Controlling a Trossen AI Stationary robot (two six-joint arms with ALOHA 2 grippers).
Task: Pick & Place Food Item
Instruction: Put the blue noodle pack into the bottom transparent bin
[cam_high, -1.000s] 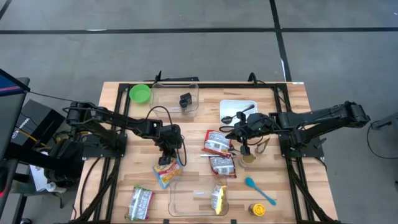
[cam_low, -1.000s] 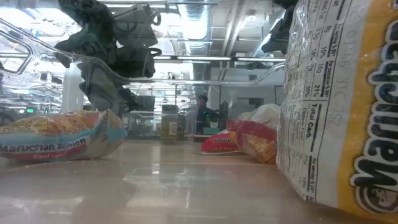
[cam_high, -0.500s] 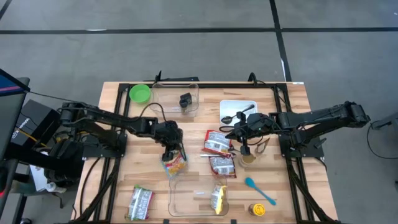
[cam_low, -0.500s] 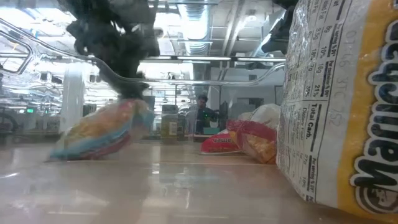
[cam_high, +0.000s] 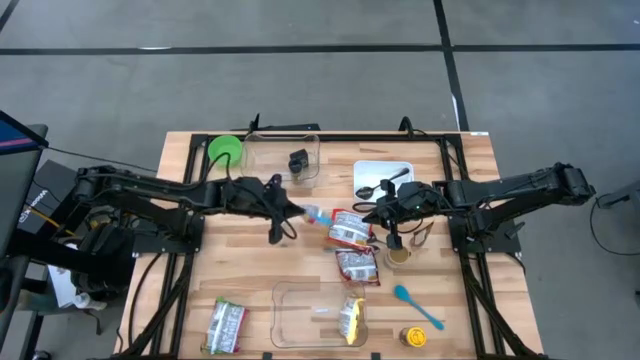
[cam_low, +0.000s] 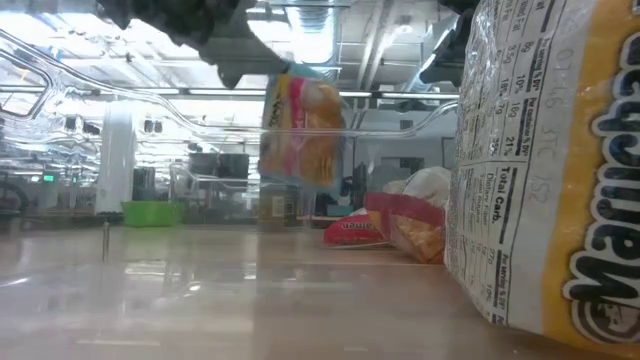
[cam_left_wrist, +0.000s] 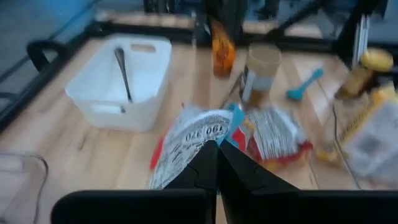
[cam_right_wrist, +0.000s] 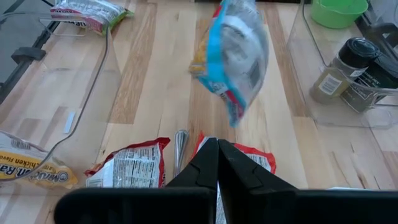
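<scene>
Risk: the ramen packet (cam_high: 310, 214) is pinched only at one edge and hangs free in mid-air; a swing of the arm could work it loose, and it would fall among the packets on the table short of the clear bin (cam_high: 318, 315).

Left gripper (cam_high: 283, 212), centre-left of the high view, closed on the packet's end; the packet juts rightward from the fingertips.

Right gripper (cam_high: 392, 240), centre-right, closed, holding nothing, hanging over a red ramen packet.
</scene>
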